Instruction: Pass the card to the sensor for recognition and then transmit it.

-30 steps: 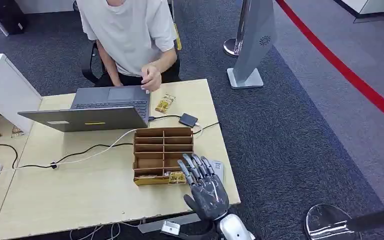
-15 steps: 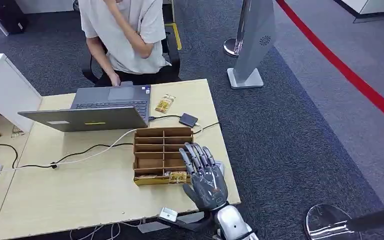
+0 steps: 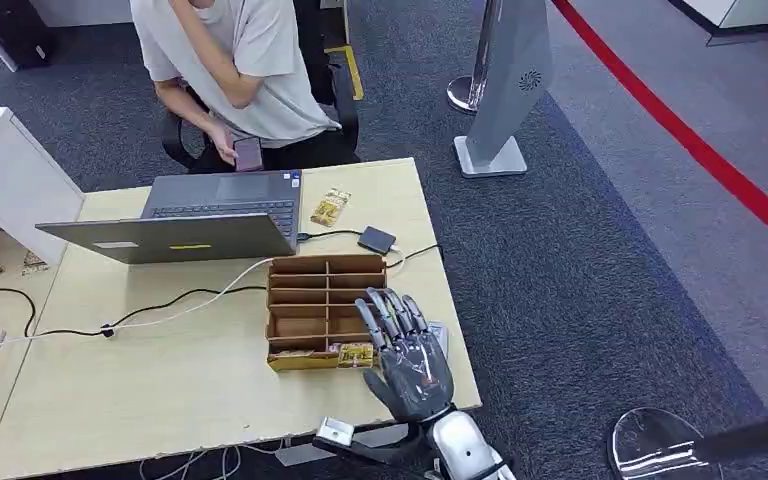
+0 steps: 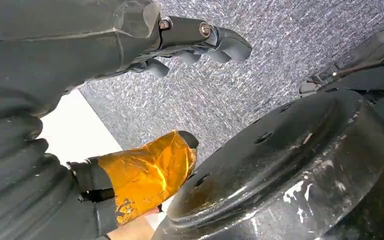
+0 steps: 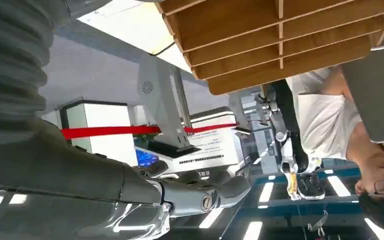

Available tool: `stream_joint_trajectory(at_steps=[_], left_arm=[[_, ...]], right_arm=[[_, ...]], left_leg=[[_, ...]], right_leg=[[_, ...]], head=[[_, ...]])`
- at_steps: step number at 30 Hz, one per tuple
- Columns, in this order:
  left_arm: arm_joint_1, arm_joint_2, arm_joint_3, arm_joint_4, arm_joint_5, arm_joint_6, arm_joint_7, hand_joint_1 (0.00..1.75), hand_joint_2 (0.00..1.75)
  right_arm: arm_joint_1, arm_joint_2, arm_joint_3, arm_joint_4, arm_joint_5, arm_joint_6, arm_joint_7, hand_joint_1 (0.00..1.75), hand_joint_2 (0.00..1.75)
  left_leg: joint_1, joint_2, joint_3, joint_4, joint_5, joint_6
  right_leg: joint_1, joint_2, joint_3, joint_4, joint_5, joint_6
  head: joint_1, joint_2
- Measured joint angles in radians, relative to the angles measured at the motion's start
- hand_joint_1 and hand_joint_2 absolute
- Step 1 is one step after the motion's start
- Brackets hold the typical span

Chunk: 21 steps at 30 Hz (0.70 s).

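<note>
Reaching up from the near edge of the pale wooden desk (image 3: pixel 180 370), the right hand (image 3: pixel 408 360) in the head view is a dark grey, glossy, many-fingered hand on a silver forearm, its fingers straight and fanned apart, released, holding nothing. Its fingertips lie over the near right corner of the brown cardboard divider box (image 3: pixel 325 308), a shallow rectangular tray split into slots. A small gold-patterned card (image 3: pixel 353 354) lies in the nearest slot, just beside the fingers. A second gold-patterned card (image 3: pixel 330 207) lies flat on the desk by the open grey laptop (image 3: pixel 195 220), and the small flat dark grey sensor pad (image 3: pixel 376 240) sits between that card and the box, a thin black cable running from it. A person in a white T-shirt (image 3: pixel 240 70) sits behind the desk holding a dark phone.

In the left wrist view, the left hand (image 4: pixel 170 45) hangs over speckled grey carpet (image 4: pixel 240 85); its matt dark fingers are stretched out and hold nothing, and its thick thumb (image 4: pixel 145 172) is wrapped in crinkled amber film.

In the right wrist view, the right hand's smooth grey fingers (image 5: pixel 205 192) stretch out straight, apart from the box's plain cardboard partitions (image 5: pixel 280 45), with the person behind.
</note>
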Motion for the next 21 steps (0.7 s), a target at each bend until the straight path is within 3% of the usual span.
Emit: stream_joint_trajectory(at_steps=[21], left_arm=[[0.000, 0.000, 0.000, 0.000, -0.006, 0.002, 0.001, 0.00, 1.75]], right_arm=[[-0.007, 0.000, 0.014, 0.021, 0.002, 0.000, 0.014, 0.00, 1.75]], left_leg=[[0.000, 0.000, 0.000, 0.000, 0.000, 0.000]], right_leg=[[0.000, 0.000, 0.000, 0.000, 0.000, 0.000]], head=[[0.000, 0.000]])
